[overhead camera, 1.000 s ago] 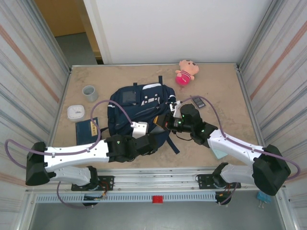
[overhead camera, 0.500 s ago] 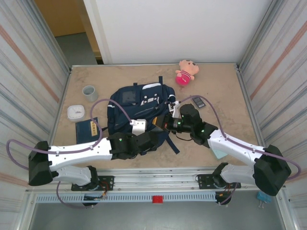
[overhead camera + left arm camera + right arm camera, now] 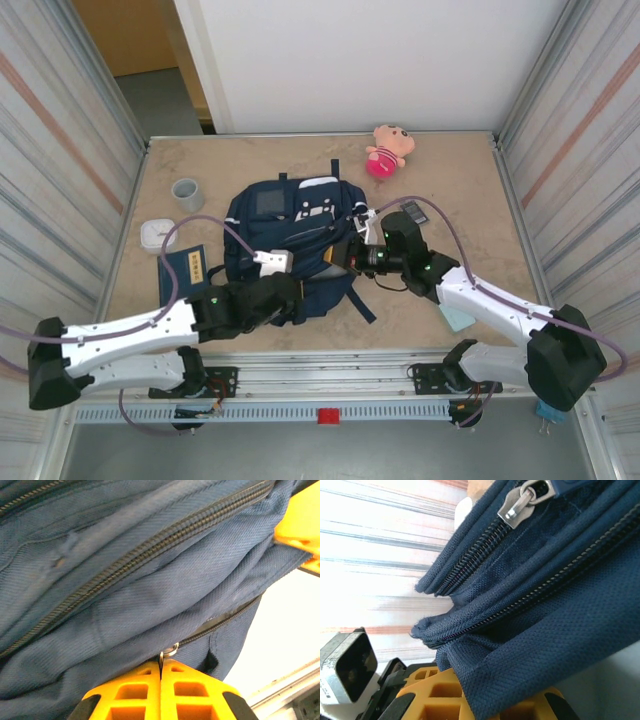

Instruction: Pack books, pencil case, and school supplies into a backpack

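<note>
left claw (image 3: 161,674): both orange fingers pressed together on the small metal zipper pull (image 3: 170,651), at the near edge of the bag.
right claw (image 3: 480,702): clamped on a fold of navy fabric at the bag's right side.

1. surface (image 3: 470,180): tan board that carries all items.
2. backpack (image 3: 290,225): navy, lying flat mid-surface with the top toward the far wall and the long axis running near to far. the zip between the claws is parted, with grey lining showing, so it reads as already partly open.
3. book (image 3: 183,268): dark blue, flat, just beside the bag's left edge, nearer the left arm.
4. pencil case (image 3: 458,318): pale teal, partly hidden under the right forearm, apart from the bag.
5. plush toy (image 3: 388,150): pink and tan, at the far edge; not for packing.
6. grey cup (image 3: 187,194) and white rounded box (image 3: 157,234): left of the bag.
7. dark gadget (image 3: 414,212): right of the bag, near the right wrist.
8. second zip slider (image 3: 525,502): silver, on an upper track, untouched.

judgement: the step in hand is opening the bag. the gripped pull sits at the claw tips, and its track runs away up and to the right in the left wrist view. the pull would have to travel the other way while the right claw keeps the cloth taut. packing has not begun.
</note>
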`<action>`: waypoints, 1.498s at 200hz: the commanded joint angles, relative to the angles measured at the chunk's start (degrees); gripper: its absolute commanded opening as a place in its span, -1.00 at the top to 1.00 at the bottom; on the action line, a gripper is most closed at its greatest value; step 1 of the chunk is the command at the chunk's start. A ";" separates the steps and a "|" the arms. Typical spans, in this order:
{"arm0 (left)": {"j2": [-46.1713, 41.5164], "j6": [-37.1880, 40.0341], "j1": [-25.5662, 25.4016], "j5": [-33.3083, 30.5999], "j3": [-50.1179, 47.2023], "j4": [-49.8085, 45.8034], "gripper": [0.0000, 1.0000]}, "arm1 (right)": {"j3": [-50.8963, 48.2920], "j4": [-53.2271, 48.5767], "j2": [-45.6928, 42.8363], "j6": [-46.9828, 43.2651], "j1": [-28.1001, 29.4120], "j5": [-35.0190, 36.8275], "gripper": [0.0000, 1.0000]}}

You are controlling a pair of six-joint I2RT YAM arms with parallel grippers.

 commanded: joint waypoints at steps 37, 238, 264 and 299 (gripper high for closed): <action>-5.41 9.35 2.35 5.87 -3.64 5.53 1.00 | 3.35 2.06 -1.48 -1.87 -2.66 -5.24 0.70; -10.45 8.43 7.03 2.45 -3.38 -11.50 1.00 | 4.02 1.02 -2.55 -2.51 -6.75 -7.81 1.00; -11.49 11.38 9.51 5.84 -4.70 -9.61 1.00 | 6.43 -2.57 -1.74 -6.39 -7.09 -10.33 1.00; -11.40 16.11 12.57 18.78 -6.10 -2.84 1.00 | 9.00 -6.74 0.43 -10.63 -7.54 -12.07 1.00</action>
